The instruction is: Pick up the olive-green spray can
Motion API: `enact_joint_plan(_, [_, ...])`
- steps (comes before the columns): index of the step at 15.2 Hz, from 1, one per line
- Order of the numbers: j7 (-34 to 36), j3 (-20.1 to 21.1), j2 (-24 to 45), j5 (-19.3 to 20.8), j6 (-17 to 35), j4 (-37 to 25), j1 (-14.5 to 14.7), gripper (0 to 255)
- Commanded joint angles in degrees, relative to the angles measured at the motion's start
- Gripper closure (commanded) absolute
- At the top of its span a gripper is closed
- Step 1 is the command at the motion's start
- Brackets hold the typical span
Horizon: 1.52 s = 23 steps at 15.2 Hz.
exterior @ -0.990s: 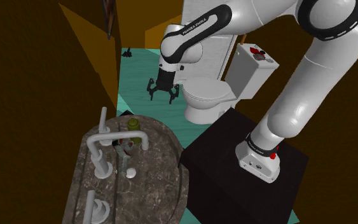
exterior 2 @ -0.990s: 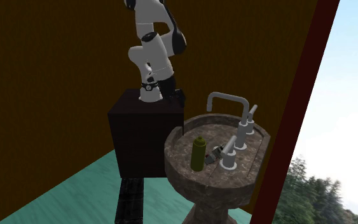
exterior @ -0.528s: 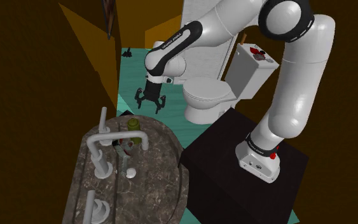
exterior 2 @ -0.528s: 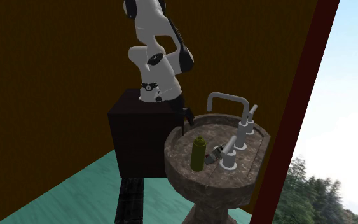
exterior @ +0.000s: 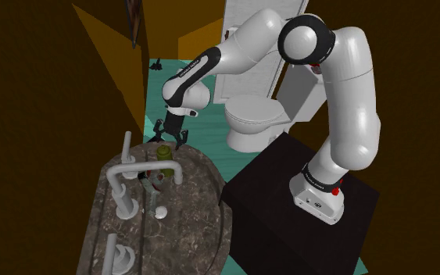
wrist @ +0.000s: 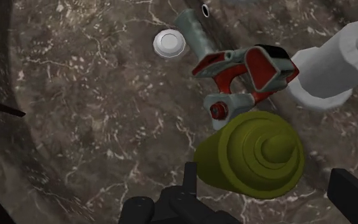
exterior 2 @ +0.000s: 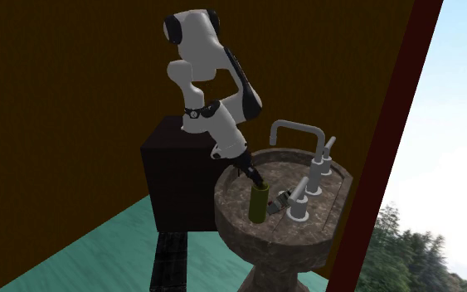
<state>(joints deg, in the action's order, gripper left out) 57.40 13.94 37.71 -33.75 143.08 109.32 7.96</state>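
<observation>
The olive-green spray can stands upright in the dark marbled sink basin, close to the white faucet. My gripper hangs just above the can's top, open. From the second exterior view the gripper sits right over the can. Looking along the hand, the can's domed top lies between the two spread fingers of the gripper, which do not clasp it.
A red and grey hand tool lies against the can, beside the faucet spout. A white drain plug sits further in the basin. A white toilet stands on the teal floor beyond the black stand.
The arm has swung toward the shoulder view's left and lowered, carrying the open gripper from over the floor near the toilet to just above the can. The can has not moved.
</observation>
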Motion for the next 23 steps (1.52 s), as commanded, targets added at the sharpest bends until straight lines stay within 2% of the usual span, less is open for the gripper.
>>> enact_joint_plan(1, [0.2,0.0,2.1,-0.3,0.5,-1.6,0.2,0])
enact_joint_plan(9, [-1.6,0.2,6.7,-0.7,3.0,-3.5,0.2,0])
enact_joint_plan(10, [-1.5,0.2,6.6,-0.7,3.0,-3.4,0.2,255])
enact_joint_plan(19, [-1.6,0.2,6.7,-0.7,3.0,-3.5,0.2,255])
enact_joint_plan(23, [-0.5,0.1,3.9,-0.4,1.5,-2.3,0.2,255])
